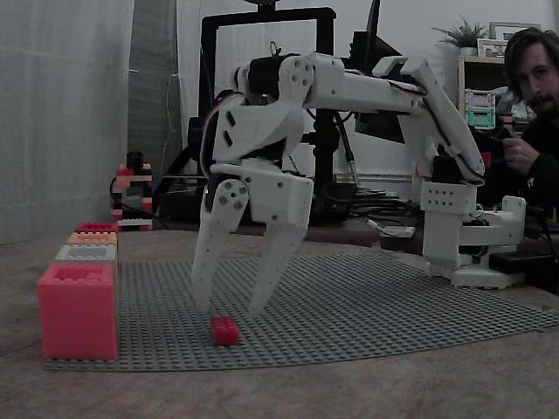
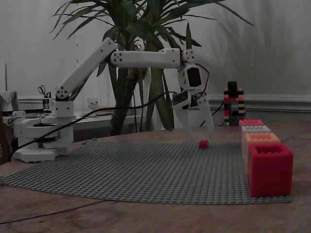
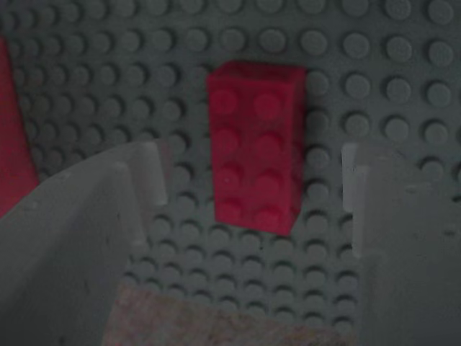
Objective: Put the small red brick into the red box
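Observation:
The small red brick (image 1: 224,330) (image 2: 203,143) lies flat on the grey studded baseplate (image 1: 367,301). My white gripper (image 1: 230,307) (image 2: 199,133) hangs open just above it, one finger to each side. In the wrist view the brick (image 3: 256,148) sits lengthwise between the two fingertips (image 3: 144,176), with nothing touching it. The red box (image 1: 96,227) (image 2: 269,167) is the end one in a row of boxes along the plate's edge: farthest in one fixed view, nearest in the other.
The row also holds a pinkish-coral box (image 1: 79,310) (image 2: 251,122), a pale grey box (image 1: 87,252) and an orange box (image 1: 92,237). A brick tower (image 2: 233,104) stands beyond the row. The arm's base (image 1: 463,236) sits at the plate's other side, near a person (image 1: 533,96).

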Tool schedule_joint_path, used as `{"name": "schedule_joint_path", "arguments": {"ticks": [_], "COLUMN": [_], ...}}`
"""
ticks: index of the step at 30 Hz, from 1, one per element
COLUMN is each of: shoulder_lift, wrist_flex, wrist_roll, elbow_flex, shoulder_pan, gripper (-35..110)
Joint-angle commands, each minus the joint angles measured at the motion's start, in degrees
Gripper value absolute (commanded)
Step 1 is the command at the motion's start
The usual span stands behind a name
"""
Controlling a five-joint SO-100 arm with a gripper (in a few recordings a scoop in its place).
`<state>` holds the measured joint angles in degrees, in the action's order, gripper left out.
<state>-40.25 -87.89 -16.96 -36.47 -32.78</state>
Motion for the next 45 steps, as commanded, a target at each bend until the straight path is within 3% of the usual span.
{"name": "schedule_joint_path", "arguments": {"ticks": [1,11,22,29,38,45], "shoulder_lift": [-1.6,0.3,1.1,-1.4,-7.8,-13.8], "wrist_flex": [-0.2,0.5,1.1,1.1,2.5,3.9], "wrist_roll": [-1.4,-2.1,-1.8,-2.5,-2.8,6.3], "elbow_flex": [4.7,5.7,7.1,11.5,22.9,22.9], "shoulder_pan": [-2.0,-2.0,-2.0,-0.5,10.7,21.9], "gripper": [22,20,0,0,0,0]}}
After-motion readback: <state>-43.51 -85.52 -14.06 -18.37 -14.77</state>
